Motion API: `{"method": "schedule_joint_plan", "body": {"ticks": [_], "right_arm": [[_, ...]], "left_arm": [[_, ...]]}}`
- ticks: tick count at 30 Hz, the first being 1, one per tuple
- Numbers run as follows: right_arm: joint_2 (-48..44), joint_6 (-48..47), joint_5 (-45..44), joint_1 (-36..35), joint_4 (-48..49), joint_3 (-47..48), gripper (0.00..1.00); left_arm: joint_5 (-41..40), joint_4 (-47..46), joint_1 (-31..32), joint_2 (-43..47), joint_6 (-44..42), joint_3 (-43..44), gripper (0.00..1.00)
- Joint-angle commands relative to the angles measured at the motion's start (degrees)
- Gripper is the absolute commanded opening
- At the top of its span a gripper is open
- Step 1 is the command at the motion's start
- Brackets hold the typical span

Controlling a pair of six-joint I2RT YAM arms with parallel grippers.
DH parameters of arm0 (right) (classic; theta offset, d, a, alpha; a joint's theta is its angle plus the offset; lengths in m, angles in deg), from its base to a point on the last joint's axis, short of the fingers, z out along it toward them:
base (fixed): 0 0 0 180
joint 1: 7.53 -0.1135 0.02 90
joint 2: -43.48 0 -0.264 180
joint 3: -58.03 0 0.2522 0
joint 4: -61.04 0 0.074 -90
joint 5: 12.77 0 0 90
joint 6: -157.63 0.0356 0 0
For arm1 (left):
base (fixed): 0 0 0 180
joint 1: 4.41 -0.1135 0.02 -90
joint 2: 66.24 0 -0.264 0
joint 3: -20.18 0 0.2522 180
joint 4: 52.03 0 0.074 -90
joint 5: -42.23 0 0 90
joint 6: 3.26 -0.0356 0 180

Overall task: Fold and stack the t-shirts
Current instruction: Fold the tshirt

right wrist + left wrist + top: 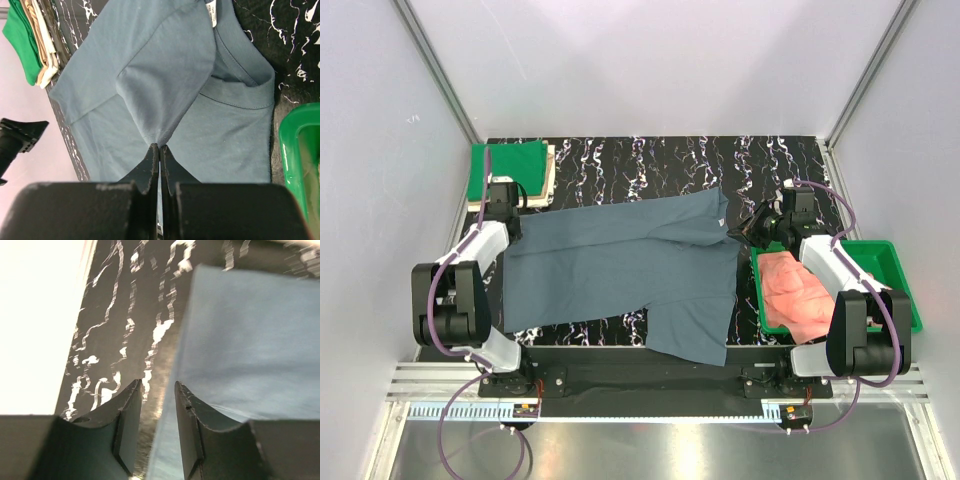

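Observation:
A slate blue-grey t-shirt (620, 265) lies spread across the middle of the black marbled table. My left gripper (512, 212) sits at its far left edge. In the left wrist view that gripper (156, 385) stands open, its jaws apart, with the shirt's edge (250, 340) running between and under them. My right gripper (752, 225) is at the shirt's collar end. In the right wrist view it (160, 146) is shut on a pinched fold of the shirt (150, 75), lifted over the collar. Salmon-pink t-shirts (795, 290) lie in the tray. A folded green t-shirt (505, 165) rests on a beige one (550, 170).
The green plastic tray (895, 270) stands at the right edge of the table, close beside my right arm, and its rim (295, 150) shows in the right wrist view. The green and beige stack (20, 40) sits in the far left corner. White walls enclose the table.

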Motion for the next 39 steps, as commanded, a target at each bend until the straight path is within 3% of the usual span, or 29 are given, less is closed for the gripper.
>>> {"method": "schedule_joint_plan", "body": {"ticks": [1,7,12,16,19,20,23,28,31,33,39], "right_arm": [[-0.2,-1.1,1.0,-0.4,0.7,0.0,0.01],[-0.8,-0.8,0.9,-0.6,1.0,0.0,0.01],[-0.1,-0.9,0.7,-0.6,0.6,0.7,0.01],[0.4,-0.6,0.7,-0.7,0.1,1.5,0.01],[0.8,-0.5,-0.6,-1.0,0.2,2.0,0.02],[1.5,-0.6,-1.3,-1.0,0.1,2.8,0.02],[5.3,-1.4,-4.3,-1.0,-0.6,7.0,0.05],[11.1,-0.8,-12.9,-1.1,-8.3,13.8,0.08],[10.1,0.2,-10.5,-1.1,-8.1,11.0,0.15],[9.2,-2.1,-9.4,-1.1,-9.2,9.5,0.21],[3.0,-7.6,-24.2,-2.8,-22.2,17.2,0.29]], "left_arm": [[6.3,-1.6,0.4,3.4,3.4,2.6,0.38],[8.5,-1.4,0.4,0.1,7.2,1.3,0.38],[12.6,4.9,0.5,-3.9,10.5,6.2,0.38],[29.3,7.0,2.8,-1.9,9.0,11.1,0.39],[45.2,1.3,7.8,1.4,15.8,8.2,0.39],[45.7,-3.4,11.3,3.3,18.0,6.8,0.39],[38.9,-5.5,15.6,5.0,23.2,4.5,0.40],[30.1,-0.2,11.4,2.5,28.5,6.8,0.40],[30.3,2.9,4.3,-0.4,28.4,7.3,0.40],[31.6,4.4,3.2,-1.2,28.6,7.7,0.39],[27.9,7.1,8.5,1.9,17.9,11.3,0.41]]}}
